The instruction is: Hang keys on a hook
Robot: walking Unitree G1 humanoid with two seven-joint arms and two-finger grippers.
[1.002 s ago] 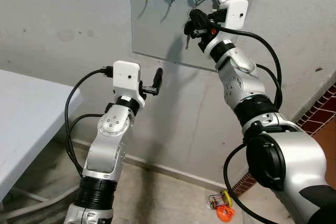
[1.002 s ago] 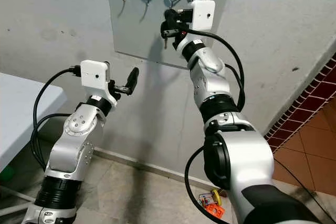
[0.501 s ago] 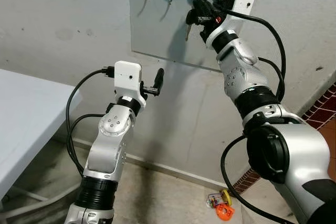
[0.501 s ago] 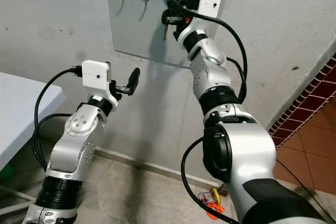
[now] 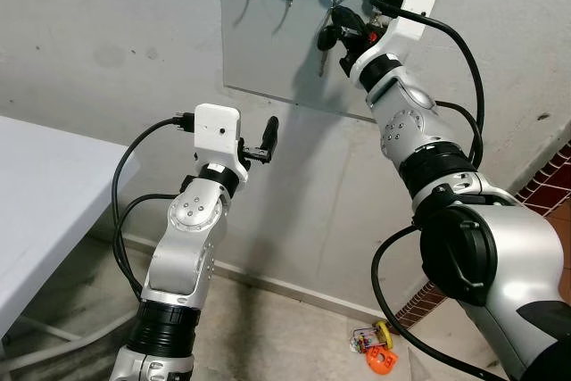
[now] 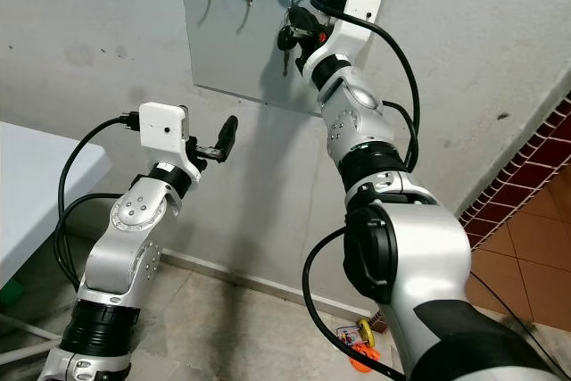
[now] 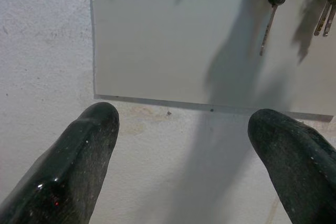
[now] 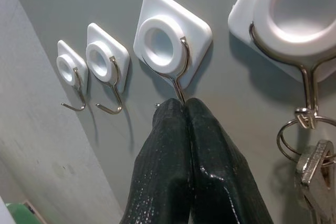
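Right tool point(image 8: 184, 109), fingers pressed together, sits just under the third hook point(image 8: 181, 74); the keys point(image 5: 326, 39) below seem pinched, its grip hidden

The hooks point(image 8: 173, 69) are bent shiny metal wire on glossy white plastic pads, stuck to a smooth matt grey board point(image 5: 268, 51). The wall point(image 5: 107, 42) looks rough and plastered. The right hand point(image 8: 184, 109) has glossy black rubbery fingers point(image 8: 157, 171); the keys point(image 8: 315, 177) are bright metal.

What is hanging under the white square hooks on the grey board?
Under the rightmost white square hook hangs a ring with silver keys. The right tool covers the tip of the next hook.
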